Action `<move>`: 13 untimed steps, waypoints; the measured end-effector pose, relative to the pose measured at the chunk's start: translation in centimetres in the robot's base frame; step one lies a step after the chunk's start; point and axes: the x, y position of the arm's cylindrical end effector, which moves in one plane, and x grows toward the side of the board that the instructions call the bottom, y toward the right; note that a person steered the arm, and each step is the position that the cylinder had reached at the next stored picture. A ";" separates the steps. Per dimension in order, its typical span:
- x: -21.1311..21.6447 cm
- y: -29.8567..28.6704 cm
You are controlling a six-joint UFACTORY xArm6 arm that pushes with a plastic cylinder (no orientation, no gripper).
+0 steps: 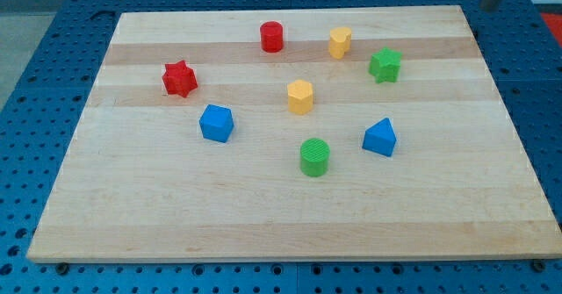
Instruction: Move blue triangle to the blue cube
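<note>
Blue triangle (379, 138) sits right of centre on the table (281, 233); blue cube (216, 123) well apart to its left. Green cylinder (314, 157) lies near the path. No claw; tip visible at the view's top-right corner. Approach from the triangle's right, push leftward, passing above the cylinder.

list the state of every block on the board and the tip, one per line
blue triangle: resting at the view's right, apart from all blocks
blue cube: resting left of centre, untouched
green cylinder: upright, between the two blue blocks, lower
red star: resting, alone
red cylinder: upright
yellow blocks: upright
green star: resting
my tip: visible at the view's top-right corner, just off the board
</note>
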 end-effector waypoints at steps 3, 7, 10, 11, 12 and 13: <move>10.6 0.3; 24.5 -6.7; 26.2 -16.1; 26.8 -19.5; 28.0 -18.7; 27.7 -20.4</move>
